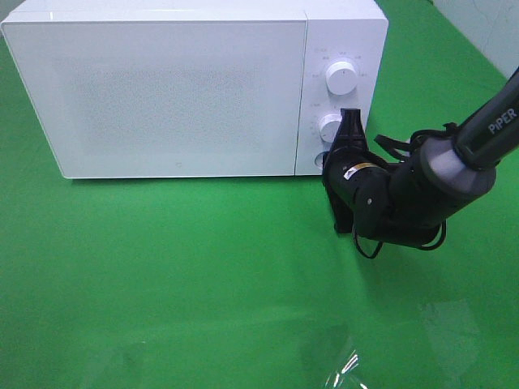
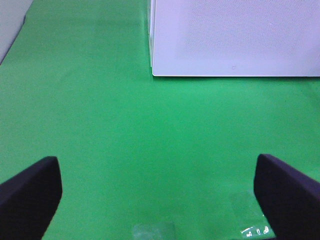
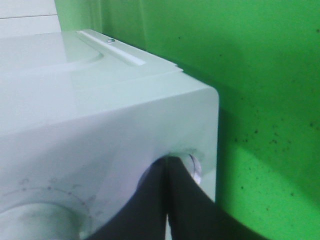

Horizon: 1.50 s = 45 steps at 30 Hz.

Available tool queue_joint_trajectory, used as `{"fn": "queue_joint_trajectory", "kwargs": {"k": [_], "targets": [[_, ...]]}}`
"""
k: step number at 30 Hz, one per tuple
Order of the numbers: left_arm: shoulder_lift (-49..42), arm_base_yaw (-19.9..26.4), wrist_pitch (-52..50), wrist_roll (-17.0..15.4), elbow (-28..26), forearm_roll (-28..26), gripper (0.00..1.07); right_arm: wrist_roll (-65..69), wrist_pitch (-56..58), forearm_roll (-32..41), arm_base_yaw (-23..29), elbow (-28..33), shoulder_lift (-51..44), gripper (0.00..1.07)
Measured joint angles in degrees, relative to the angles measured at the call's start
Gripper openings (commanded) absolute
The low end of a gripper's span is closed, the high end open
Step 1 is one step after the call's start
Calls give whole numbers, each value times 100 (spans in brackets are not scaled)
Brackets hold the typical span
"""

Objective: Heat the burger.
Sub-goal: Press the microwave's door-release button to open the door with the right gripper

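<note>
Two pressed-together jaws on the right gripper [image 3: 167,165], tip at the microwave [image 1: 162,89] panel's small round button [image 3: 194,165]: push straight in, no sliding. Left gripper [image 2: 157,167] spread wide, empty.

Three views, one white microwave [image 1: 178,89] on a green bench [image 1: 162,267].
The high camera looks steeply down on both from well back. The left wrist camera rides high over the bench behind the left pincer [image 2: 157,180], facing the microwave's lower door corner from well apart. The right wrist camera sits very close behind the right pincer [image 3: 167,172], at the control panel [image 3: 125,145]. All three views share the microwave.
</note>
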Motion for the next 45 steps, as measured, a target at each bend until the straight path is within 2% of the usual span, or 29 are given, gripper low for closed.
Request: {"fn": "queue_joint_trajectory", "kwargs": {"k": [14,29,45], "targets": [[0,0,0,0,0,0,97,-17,-40,120,0,-46,23,0],[0,0,0,0,0,0,97,-390,74,1043,178,-579,292,0],[0,0,0,0,0,0,97,-418,115,1089,189,-619,304,0]]}}
